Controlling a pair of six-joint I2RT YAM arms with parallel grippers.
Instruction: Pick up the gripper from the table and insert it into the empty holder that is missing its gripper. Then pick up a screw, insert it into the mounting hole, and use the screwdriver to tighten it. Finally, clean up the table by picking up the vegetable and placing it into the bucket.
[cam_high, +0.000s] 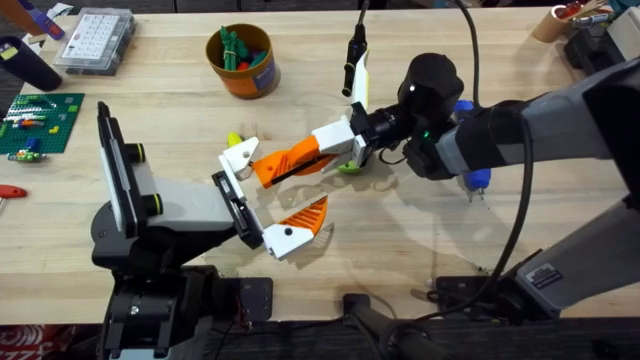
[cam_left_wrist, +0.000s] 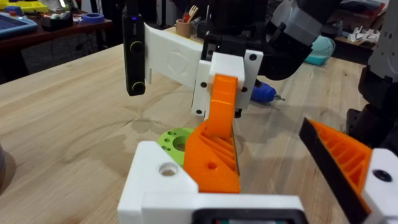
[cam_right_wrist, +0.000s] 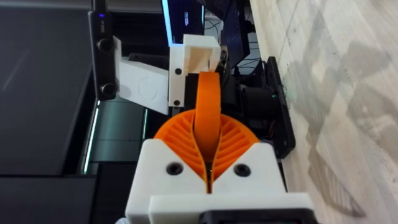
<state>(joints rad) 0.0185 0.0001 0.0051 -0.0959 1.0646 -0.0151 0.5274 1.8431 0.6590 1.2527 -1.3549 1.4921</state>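
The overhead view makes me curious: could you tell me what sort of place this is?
Probably a robotics lab workbench: a wooden table holding a clear parts organizer, a green building-brick baseplate and a blue electric screwdriver.

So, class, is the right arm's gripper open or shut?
Shut. In the right wrist view the right gripper presses its ribbed pads together on the orange fingertip, which reaches the white holder.

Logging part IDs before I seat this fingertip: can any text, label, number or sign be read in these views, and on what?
No text can be read anywhere.
Clear parts box: marks under the lid, too small to read.
Lit screen in the background: blurred.
White plate: a raised emblem, no legible letters.
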